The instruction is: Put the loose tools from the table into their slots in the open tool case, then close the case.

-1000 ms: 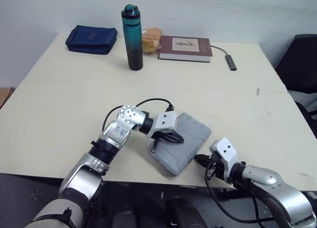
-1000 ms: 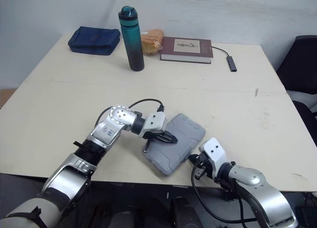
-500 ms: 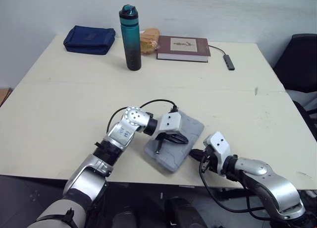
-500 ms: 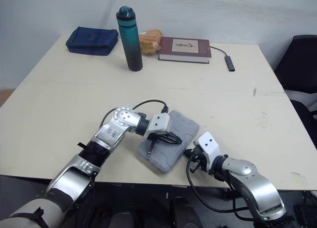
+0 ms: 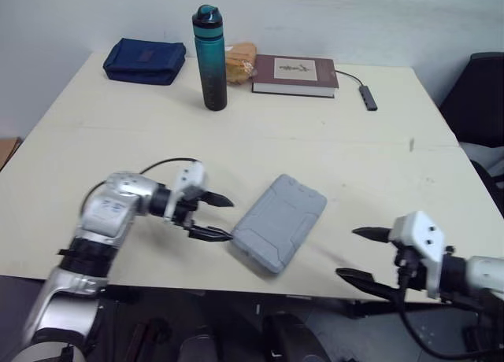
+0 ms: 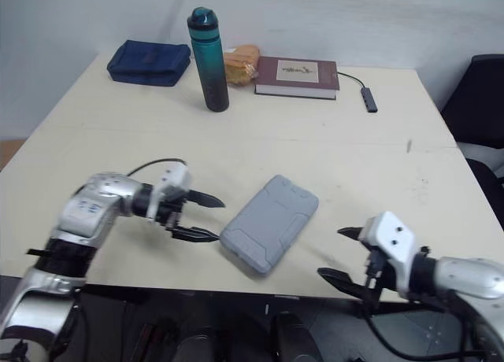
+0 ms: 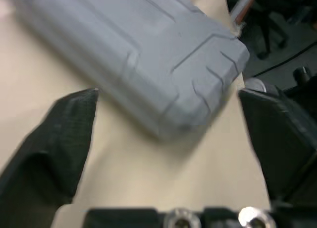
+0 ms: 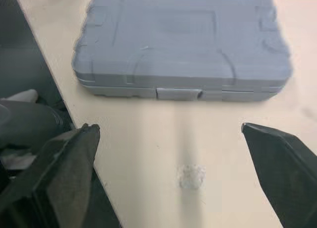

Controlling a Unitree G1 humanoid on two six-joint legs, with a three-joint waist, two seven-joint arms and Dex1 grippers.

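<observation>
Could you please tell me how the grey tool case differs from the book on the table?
The tool case is plain grey moulded plastic; the book is dark brown with a pale panel on its cover. The tool case lies askew near the front edge of the table; the book lies square near the far edge. Both lie flat and shut.

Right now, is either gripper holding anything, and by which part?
Nothing held. Left gripper and right gripper are both open; the closed case lies ungripped.
</observation>
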